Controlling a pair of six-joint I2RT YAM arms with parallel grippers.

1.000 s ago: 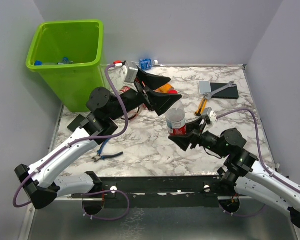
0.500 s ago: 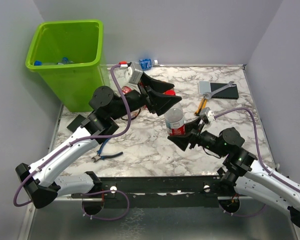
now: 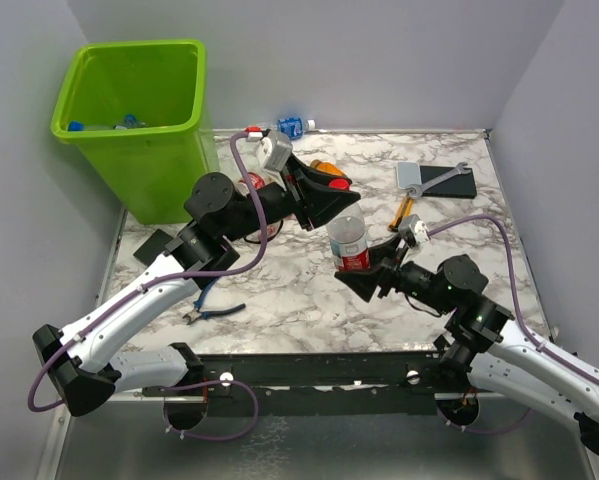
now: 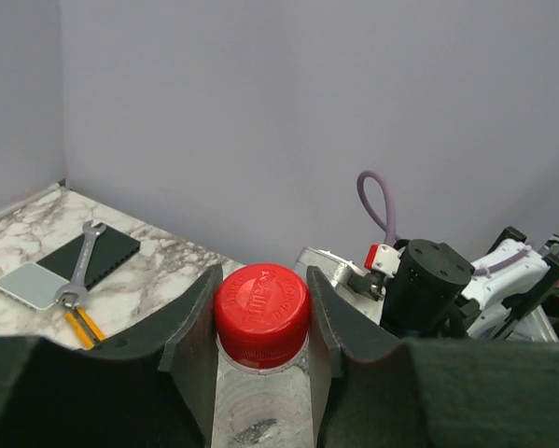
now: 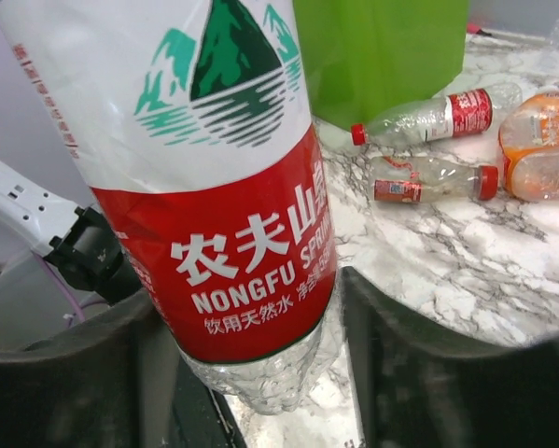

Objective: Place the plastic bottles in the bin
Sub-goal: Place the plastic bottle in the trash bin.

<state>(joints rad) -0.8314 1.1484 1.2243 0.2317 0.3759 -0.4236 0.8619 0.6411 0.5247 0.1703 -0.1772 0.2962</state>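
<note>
Clear plastic bottle [image 3: 352, 247], upright mid-table [image 3: 279, 290], in 2 grips.
Pinched at the red cap [image 4: 261, 313] by the left gripper [image 4: 260, 291] from 10 o'clock, clasped near its base by the right gripper [image 3: 364, 272] from 4 o'clock; lime-green bin [image 3: 149, 165] well apart at 10 o'clock.

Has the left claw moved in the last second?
Yes. The left claw came down a little and closed on the red cap of the bottle in the right claw.
</note>
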